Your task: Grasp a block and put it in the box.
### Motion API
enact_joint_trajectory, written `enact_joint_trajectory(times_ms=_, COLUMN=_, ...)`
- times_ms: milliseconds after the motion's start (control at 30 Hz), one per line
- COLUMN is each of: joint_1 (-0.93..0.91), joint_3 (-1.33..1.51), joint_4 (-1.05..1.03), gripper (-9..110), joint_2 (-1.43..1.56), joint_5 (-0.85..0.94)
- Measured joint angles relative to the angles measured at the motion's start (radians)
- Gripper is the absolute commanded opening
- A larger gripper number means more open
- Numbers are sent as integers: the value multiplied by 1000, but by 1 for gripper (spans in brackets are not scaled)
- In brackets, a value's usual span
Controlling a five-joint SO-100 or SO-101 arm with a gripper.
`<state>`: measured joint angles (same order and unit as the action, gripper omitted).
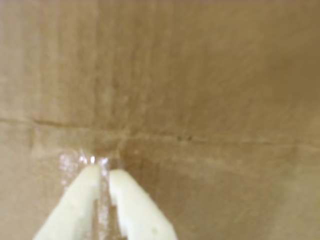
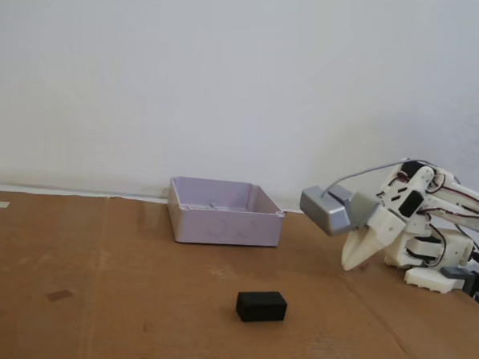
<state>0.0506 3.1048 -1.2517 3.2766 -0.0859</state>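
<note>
In the fixed view a small black block [image 2: 261,306] lies on the brown cardboard surface near the front middle. A shallow pale lilac box [image 2: 224,212] stands open behind it, a little to the left. My white gripper [image 2: 349,264] hangs at the right, tips pointing down at the cardboard, well to the right of both block and box. In the wrist view the gripper [image 1: 102,173] shows two cream fingers nearly touching, with nothing between them, over bare cardboard. Block and box do not show in the wrist view.
The arm's white base [image 2: 436,254] sits at the right edge of the cardboard [image 2: 96,301]. A grey camera housing [image 2: 330,210] rides on the wrist. A white wall stands behind. A crease crosses the cardboard in the wrist view [image 1: 225,141].
</note>
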Motion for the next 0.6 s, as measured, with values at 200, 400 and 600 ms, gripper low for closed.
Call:
enact_joint_trajectory(times_ms=200, joint_1=3, joint_3=-61, joint_4=107, gripper=0, joint_2=-202, joint_5=-3)
enact_joint_trajectory(times_ms=400, joint_1=3, joint_3=-192, joint_4=144, gripper=0, joint_2=-333, joint_5=-9)
enact_joint_trajectory(times_ms=600, joint_1=3, joint_3=-239, joint_4=293, gripper=0, joint_2=-402, joint_5=-9)
